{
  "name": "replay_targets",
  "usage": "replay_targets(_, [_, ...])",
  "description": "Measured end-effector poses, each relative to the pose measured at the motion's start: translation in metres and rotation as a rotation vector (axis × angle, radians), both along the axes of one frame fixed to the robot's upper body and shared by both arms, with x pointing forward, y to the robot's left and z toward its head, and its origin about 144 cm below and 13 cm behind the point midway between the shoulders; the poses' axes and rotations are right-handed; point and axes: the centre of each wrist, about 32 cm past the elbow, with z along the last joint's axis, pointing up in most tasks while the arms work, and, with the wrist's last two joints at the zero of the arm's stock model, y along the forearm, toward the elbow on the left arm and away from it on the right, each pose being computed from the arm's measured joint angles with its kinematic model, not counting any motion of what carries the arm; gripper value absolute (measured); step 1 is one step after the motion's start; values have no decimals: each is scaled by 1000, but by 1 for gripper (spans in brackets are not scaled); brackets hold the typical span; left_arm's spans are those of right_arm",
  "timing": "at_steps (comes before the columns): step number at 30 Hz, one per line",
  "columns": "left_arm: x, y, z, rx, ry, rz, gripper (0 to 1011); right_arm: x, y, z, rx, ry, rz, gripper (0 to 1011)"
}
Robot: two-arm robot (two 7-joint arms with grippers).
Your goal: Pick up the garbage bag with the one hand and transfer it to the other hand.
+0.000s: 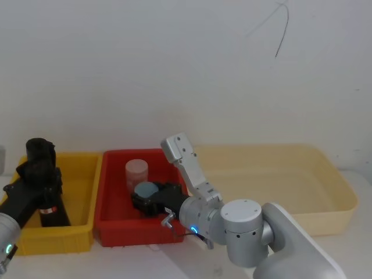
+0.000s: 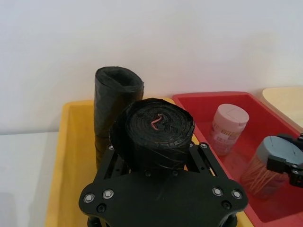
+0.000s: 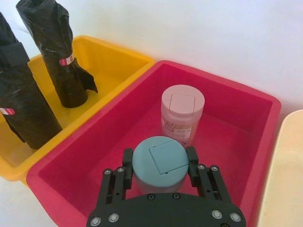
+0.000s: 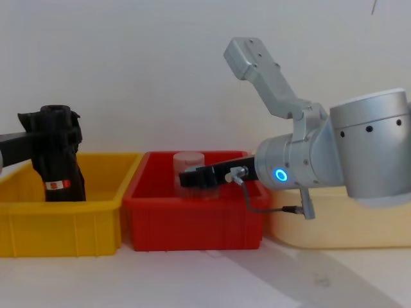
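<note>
My left gripper (image 2: 152, 156), on the green-ringed arm, is shut on a black rolled garbage bag (image 2: 154, 127) over the yellow bin (image 1: 78, 157); in the chest view the garbage bag (image 4: 56, 151) stands upright at the far left. A second black roll (image 2: 117, 97) stands just behind it. My right gripper (image 3: 159, 163), on the blue-ringed arm, reaches into the red bin (image 3: 227, 92), and its fingers (image 3: 127, 163) press both sides of a jar with a grey-blue lid (image 3: 160, 158). The two grippers are well apart.
A pink-lidded jar (image 3: 182, 111) stands in the red bin just beyond the grey-blue one. A large cream tray (image 1: 325, 218) lies to the right of the red bin. A white wall rises close behind all three containers.
</note>
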Motion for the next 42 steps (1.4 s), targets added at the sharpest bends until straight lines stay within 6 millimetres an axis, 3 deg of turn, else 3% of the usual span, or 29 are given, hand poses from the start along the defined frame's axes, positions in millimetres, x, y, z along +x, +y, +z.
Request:
replay_targets(12, [1,-5,15,42,-4,-39,434,-2,-4,5,29,-9,5,646])
replay_targets(27, [8,-14,71,99,-95,-124,435,-7,-27,51,196,-120,4,646])
replay_targets(33, [25,-18,92,97,-169,-172,434,-9,-42,71,242,-195,-29,646])
replay_targets(42, [59,-26,103,62,-236,-258,434,-12,-65,90,261,-286,-123,646])
